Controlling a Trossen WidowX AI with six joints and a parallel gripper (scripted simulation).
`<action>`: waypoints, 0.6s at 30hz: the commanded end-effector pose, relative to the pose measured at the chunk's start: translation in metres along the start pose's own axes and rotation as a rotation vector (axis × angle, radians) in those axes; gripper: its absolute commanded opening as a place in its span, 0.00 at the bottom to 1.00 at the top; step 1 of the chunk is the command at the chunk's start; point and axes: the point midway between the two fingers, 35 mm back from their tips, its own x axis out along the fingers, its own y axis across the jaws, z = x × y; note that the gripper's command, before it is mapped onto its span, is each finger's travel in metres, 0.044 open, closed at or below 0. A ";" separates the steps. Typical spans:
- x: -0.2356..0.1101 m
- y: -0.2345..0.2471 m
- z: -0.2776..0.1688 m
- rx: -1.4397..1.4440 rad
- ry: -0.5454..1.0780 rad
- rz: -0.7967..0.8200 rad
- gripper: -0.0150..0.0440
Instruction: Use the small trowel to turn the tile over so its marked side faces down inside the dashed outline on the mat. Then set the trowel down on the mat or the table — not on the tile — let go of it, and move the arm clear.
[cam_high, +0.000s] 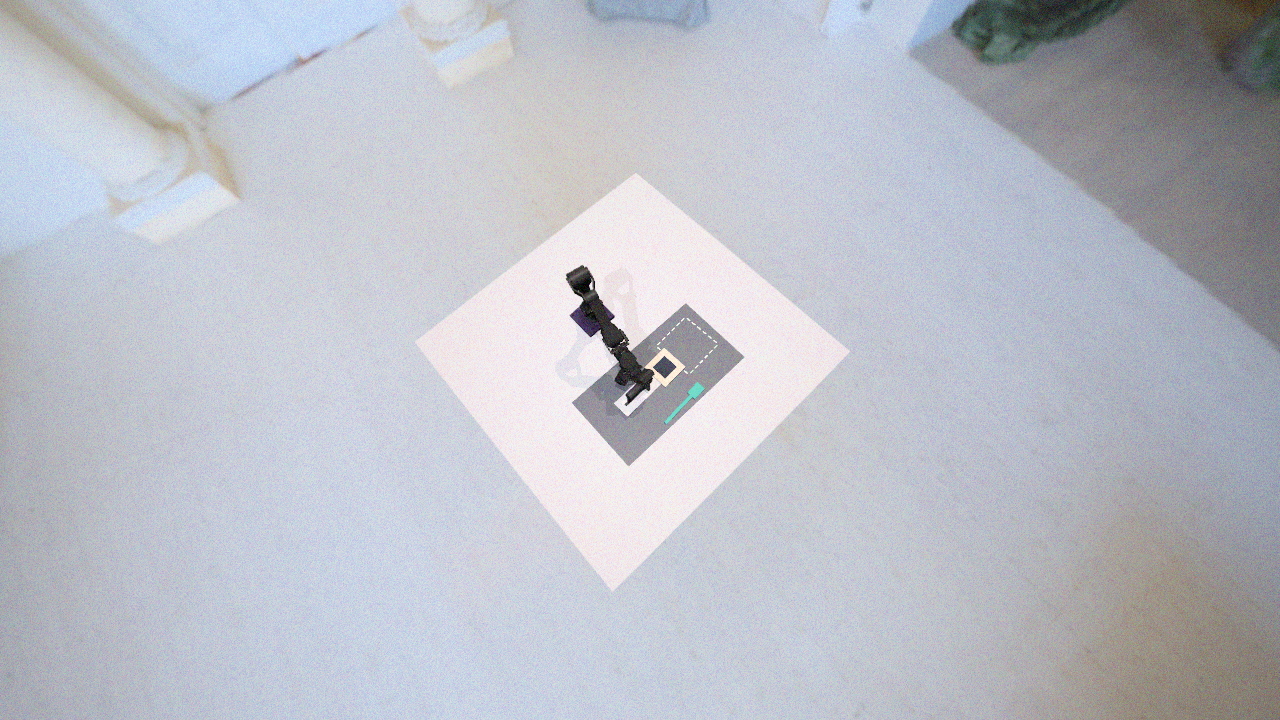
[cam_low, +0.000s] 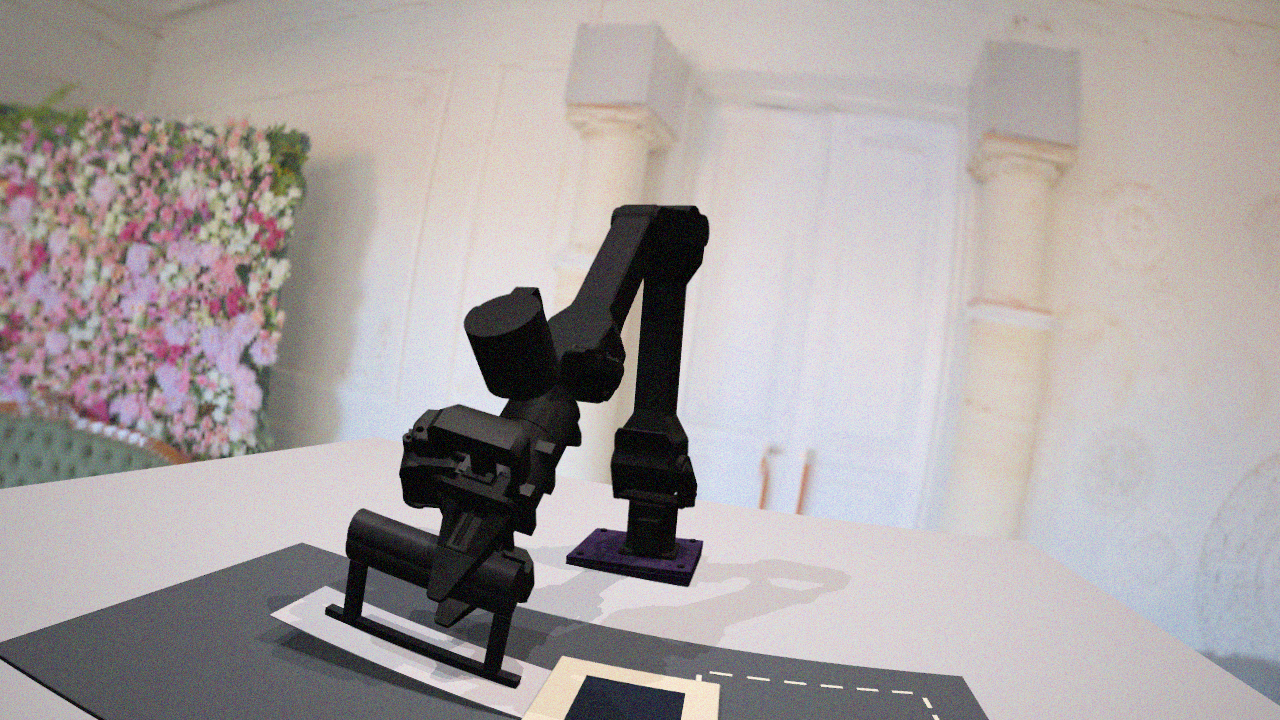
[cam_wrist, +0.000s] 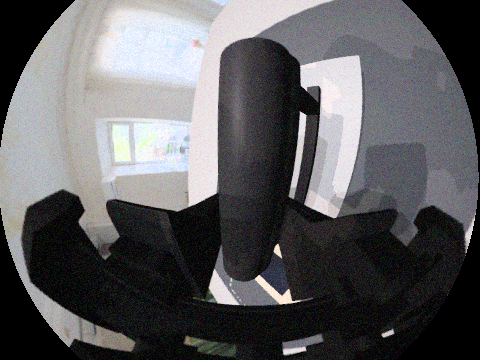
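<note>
The tile (cam_high: 665, 367), cream with a dark square in its middle, lies flat on the grey mat (cam_high: 617, 434) with the dark mark facing up. It sits outside the dashed outline (cam_high: 700, 329), just beside that outline's near corner (the exterior view shows the same: tile edge and dashed line (cam_low: 805, 685) almost meeting). A small teal spatula-like tool lies on the mat on the tile's other side, near it but apart, and nothing touches it.

The claw (cam_low: 456, 608) is over the far end of the mat from the outline, pointing down. It is clamped partway shut on the thick round handle of a black bar-handled tool (cam_low: 393, 546): a cylinder on two short posts that run down to a thin flat base. From the wrist, that handle (cam_wrist: 256, 154) fills the middle of the picture, with the dark fingers on either side of it.

The tool's white rectangular blade sits low over the mat; I cannot tell whether it touches it.

The arm folds back from the claw to its purple base plate (cam_low: 680, 568), which stands on the pale surface (cam_low: 895, 608) beside the mat.
</note>
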 end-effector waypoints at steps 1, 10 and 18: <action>-0.001 0.001 -0.013 -0.003 0.017 0.004 0.25; -0.003 0.002 -0.027 -0.002 0.018 0.006 0.25; -0.004 0.003 -0.028 0.007 0.025 0.006 0.25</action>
